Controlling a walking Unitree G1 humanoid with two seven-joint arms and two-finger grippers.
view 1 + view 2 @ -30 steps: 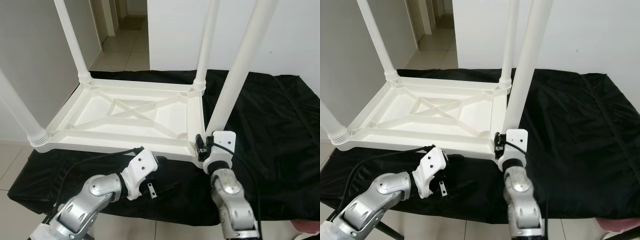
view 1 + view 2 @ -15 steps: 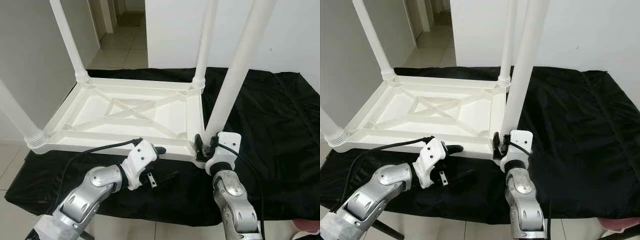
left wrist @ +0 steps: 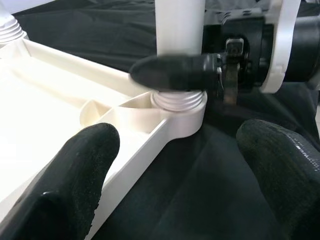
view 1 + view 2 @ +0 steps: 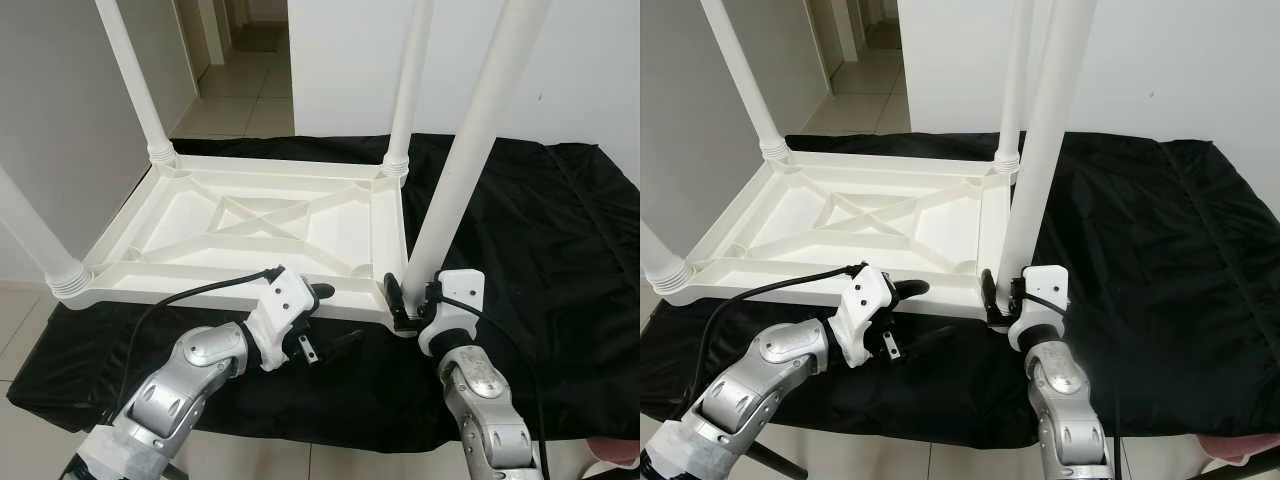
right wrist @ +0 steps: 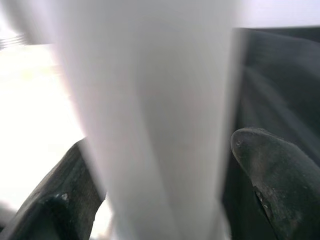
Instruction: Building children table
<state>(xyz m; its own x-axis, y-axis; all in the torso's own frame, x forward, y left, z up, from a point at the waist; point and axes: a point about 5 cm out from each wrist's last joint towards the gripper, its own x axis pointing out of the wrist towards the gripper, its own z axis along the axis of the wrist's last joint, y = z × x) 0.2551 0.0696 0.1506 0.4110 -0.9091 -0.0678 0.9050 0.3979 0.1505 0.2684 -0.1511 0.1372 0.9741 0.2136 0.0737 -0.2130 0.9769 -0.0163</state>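
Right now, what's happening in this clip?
The robot is putting together a white children's table, which lies upside down on a black cloth with its legs pointing up. The right gripper is open around the base of the near right leg, where it meets the corner socket. The left gripper sits open at the table's near edge, one finger over the rim, holding nothing. Four legs stand in their corners.

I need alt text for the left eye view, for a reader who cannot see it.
A white plastic children's table lies upside down on a black cloth, its legs pointing up. The right gripper has its fingers around the base of the near right leg; the left gripper, open, reaches toward the table's near edge.
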